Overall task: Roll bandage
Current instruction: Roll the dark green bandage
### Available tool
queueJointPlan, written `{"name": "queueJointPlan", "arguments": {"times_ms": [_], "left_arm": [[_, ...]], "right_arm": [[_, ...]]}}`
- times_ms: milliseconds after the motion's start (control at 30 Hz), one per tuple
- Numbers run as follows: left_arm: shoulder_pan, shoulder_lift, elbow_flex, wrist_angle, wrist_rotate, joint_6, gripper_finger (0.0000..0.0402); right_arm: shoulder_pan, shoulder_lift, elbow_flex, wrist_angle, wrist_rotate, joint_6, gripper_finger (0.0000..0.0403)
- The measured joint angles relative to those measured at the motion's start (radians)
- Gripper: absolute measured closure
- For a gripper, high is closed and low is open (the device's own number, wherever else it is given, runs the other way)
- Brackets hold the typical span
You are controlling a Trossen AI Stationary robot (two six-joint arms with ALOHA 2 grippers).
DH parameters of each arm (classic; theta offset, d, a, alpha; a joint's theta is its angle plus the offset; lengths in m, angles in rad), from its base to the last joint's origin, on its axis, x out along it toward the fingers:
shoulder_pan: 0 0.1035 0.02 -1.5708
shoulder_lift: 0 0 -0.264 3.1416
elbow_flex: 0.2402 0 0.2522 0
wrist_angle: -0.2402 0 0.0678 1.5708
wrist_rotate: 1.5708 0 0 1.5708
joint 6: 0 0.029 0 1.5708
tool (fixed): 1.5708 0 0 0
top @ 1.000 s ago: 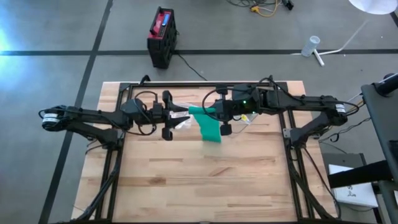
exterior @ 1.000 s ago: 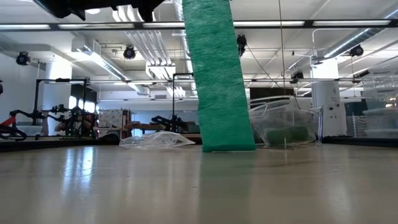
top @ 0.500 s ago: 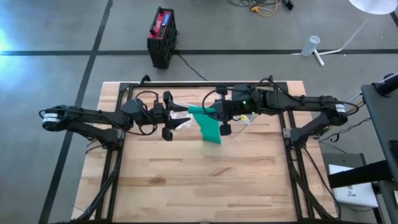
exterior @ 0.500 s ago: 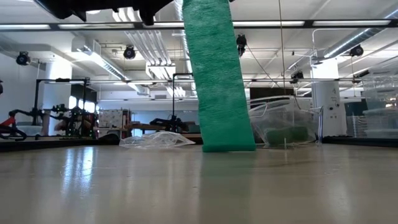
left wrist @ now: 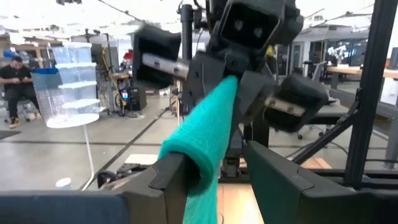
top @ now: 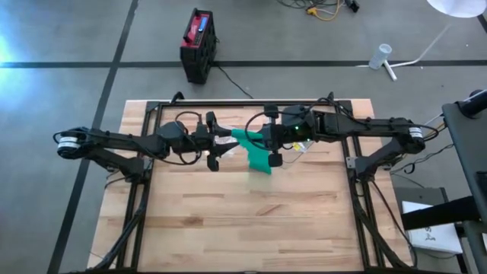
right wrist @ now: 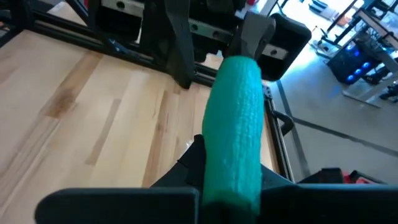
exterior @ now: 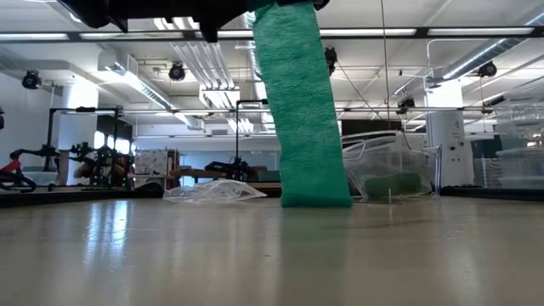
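A green bandage (top: 256, 154) runs as a strip between my two grippers above the table's far middle. Its loose length (exterior: 302, 110) hangs down, and its lower end (exterior: 316, 201) rests on the wooden table (top: 251, 221). My right gripper (top: 262, 141) is shut on the bandage (right wrist: 239, 106). My left gripper (top: 223, 143) faces it from the table's left, open, with the strip (left wrist: 208, 118) draped over one finger. My left gripper touches the bandage with one finger (left wrist: 169, 173) only: the strip's end fold (left wrist: 196, 157) lies over that fingertip and hangs below it. The fingers point level, from the table's left. My right gripper pinches the strip (right wrist: 231, 168) between its two fingers, coming from the table's right and slanting down. The strip stretches on toward the left gripper, clear of the table.
Clear plastic wrappers (exterior: 212, 191) (exterior: 387, 174) lie on the far part of the table behind the bandage. Black frame rails (top: 251, 103) edge the table at the far side and beside both arms. The near half of the table is bare wood.
My left gripper has edged toward the table's right, closer to the right gripper. The hanging bandage has shifted slightly the same way, its lower end still on the table.
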Motion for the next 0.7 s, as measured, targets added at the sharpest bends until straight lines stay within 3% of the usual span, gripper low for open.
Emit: {"name": "queueJointPlan", "arguments": {"times_ms": [133,300,600,700], "left_arm": [[0.0,-0.002,0.0,0.023,0.018,0.004,0.0291],[0.0,-0.001,0.0,0.038,0.03,-0.005,0.0389],[0.002,-0.093,-0.002,-0.057,0.088,-0.024,0.0399],[0.002,-0.148,-0.002,-0.077,0.105,-0.034,0.04]], "right_arm": [[0.0,0.0,-0.005,0.005,0.0,-0.006,0.0384],[0.009,0.0,-0.008,0.021,0.002,-0.006,0.0373],[0.058,-0.013,-0.01,-0.008,0.013,0.017,0.0281],[0.107,-0.029,-0.037,0.044,0.105,0.035,0.0266]]}}
